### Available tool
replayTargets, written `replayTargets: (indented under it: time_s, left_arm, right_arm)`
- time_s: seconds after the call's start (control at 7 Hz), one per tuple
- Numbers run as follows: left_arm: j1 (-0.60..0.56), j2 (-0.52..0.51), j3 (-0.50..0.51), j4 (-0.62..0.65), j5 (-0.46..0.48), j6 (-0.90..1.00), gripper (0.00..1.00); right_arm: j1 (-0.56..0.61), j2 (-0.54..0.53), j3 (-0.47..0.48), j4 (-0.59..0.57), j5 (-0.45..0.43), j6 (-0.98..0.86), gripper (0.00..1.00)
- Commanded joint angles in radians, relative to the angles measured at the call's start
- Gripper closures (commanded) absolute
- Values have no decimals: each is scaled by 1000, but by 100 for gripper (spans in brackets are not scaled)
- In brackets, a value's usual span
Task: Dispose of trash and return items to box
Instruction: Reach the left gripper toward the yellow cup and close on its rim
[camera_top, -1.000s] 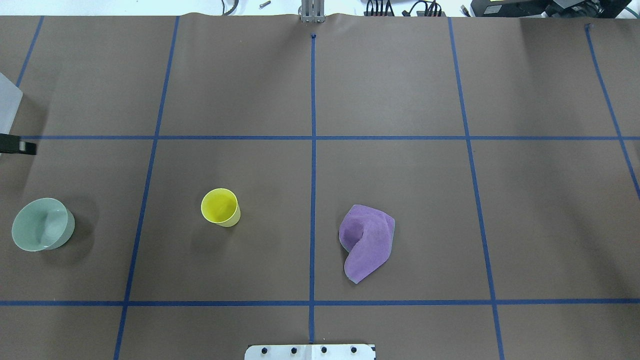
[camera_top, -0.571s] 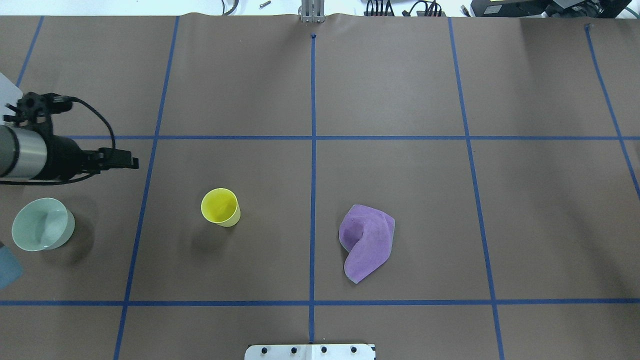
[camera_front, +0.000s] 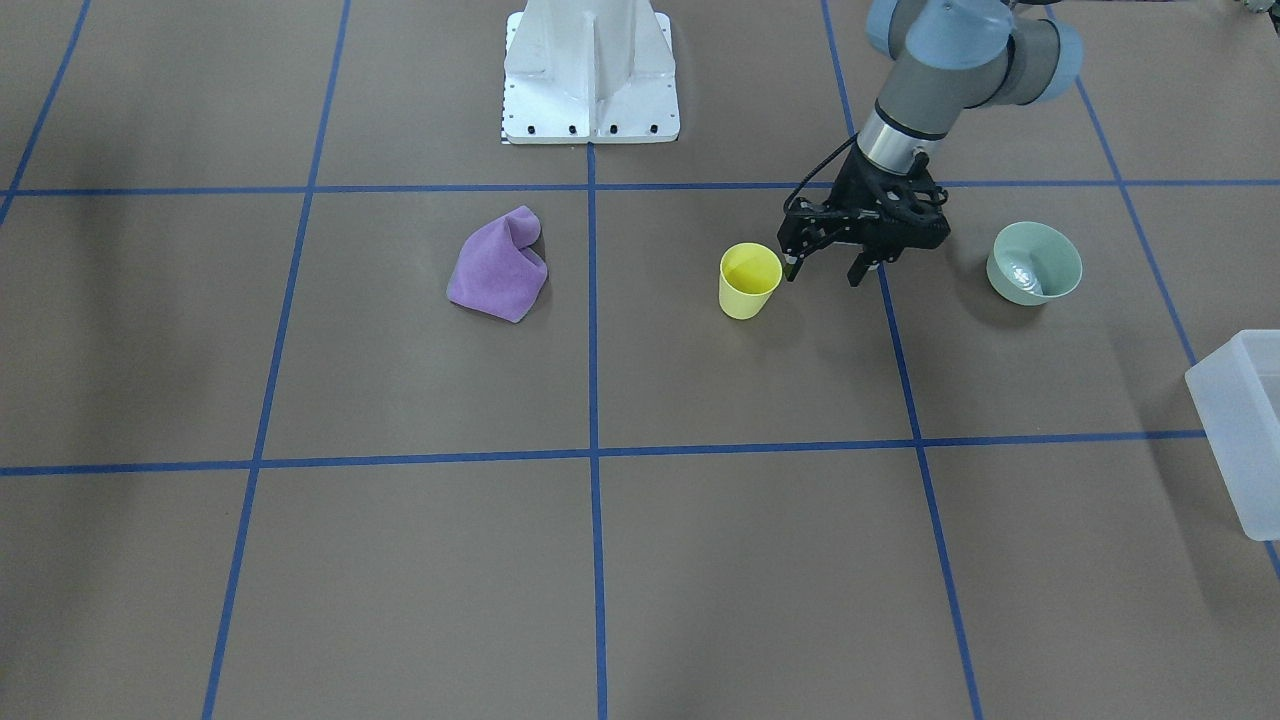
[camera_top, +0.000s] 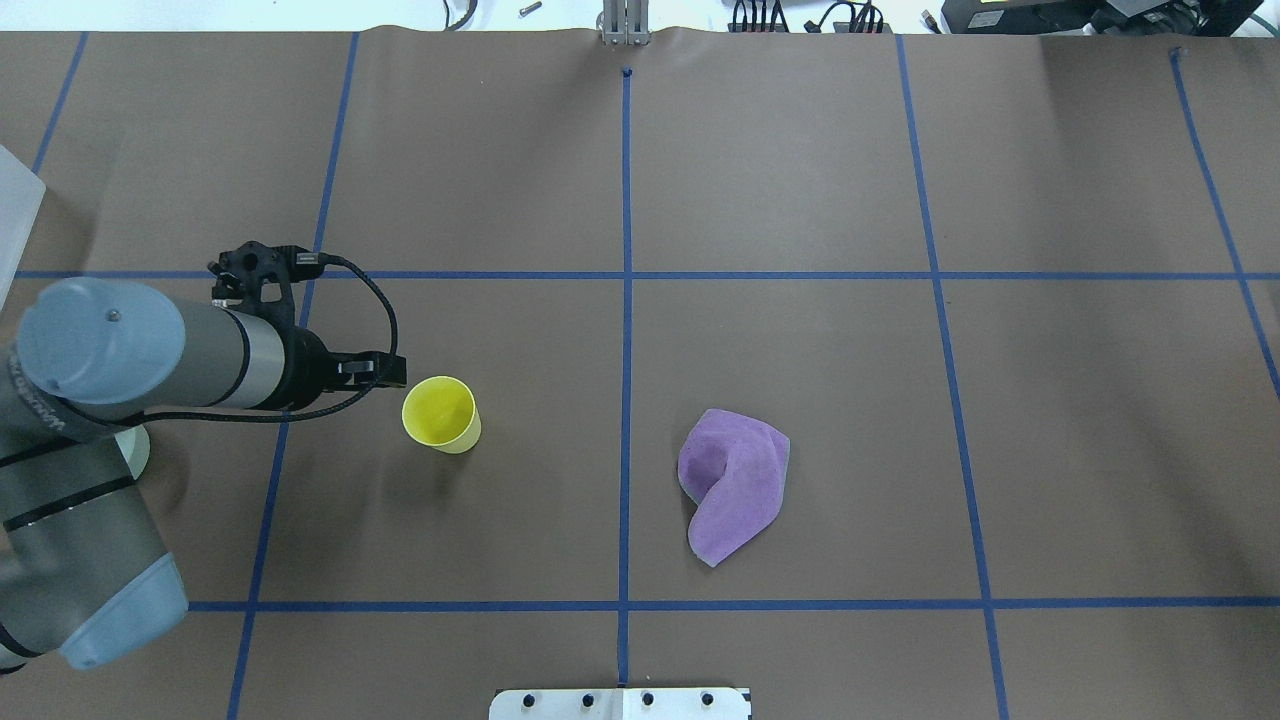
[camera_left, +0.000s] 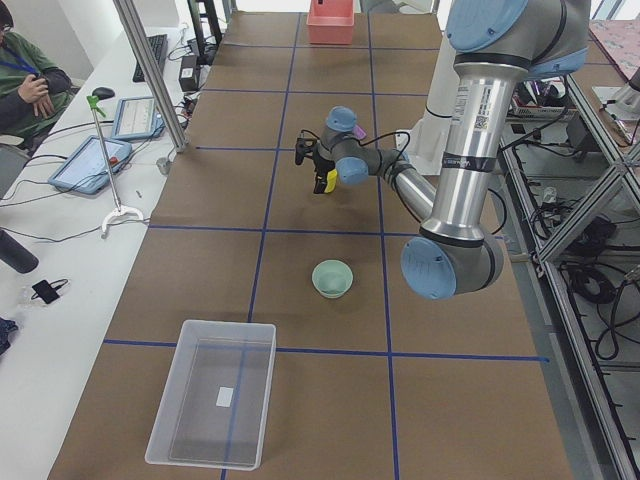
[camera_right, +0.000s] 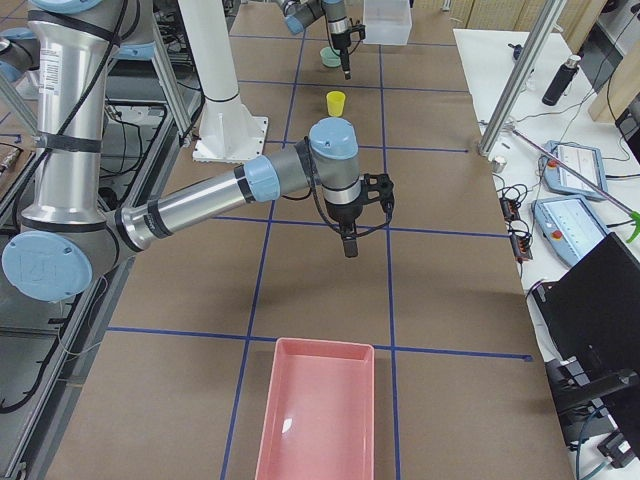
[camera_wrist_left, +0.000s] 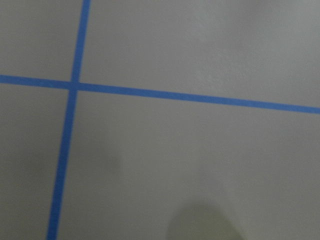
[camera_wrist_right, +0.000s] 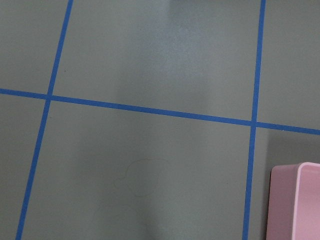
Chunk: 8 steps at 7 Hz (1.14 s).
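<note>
The cup (camera_front: 750, 281) stood upright on the table (camera_front: 700, 560), left of its middle and toward the robot's edge; the left gripper (camera_front: 824, 272) hung just beside it, on the bowl (camera_front: 1060, 241) side, fingers spread, holding nothing; the box (camera_front: 1235, 440) sat at the left end, toward the far edge; the right gripper (camera_right: 349, 243) hung over the right half, and I could not tell how its fingers stood.
</note>
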Motion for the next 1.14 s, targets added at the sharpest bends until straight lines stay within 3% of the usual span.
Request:
replayTargets:
  time_s: [0.0, 0.14, 0.29, 0.43, 1.0]
  left_arm:
    - [62, -9, 6, 10, 29, -3, 25]
    - [70, -20, 8, 10, 29, -3, 27]
    - [78, -23, 9, 10, 29, -3, 51]
    - [78, -28, 11, 10, 29, -4, 97]
    - [67, -57, 0, 11, 55, -95, 100]
  right_arm:
    - [-1, 0, -3, 0, -10, 0, 0]
    - [-1, 0, -3, 0, -10, 0, 0]
    - [-1, 0, -3, 0, -12, 0, 0]
    - [-1, 0, -4, 0, -10, 0, 0]
    - [-4, 1, -4, 0, -10, 0, 0]
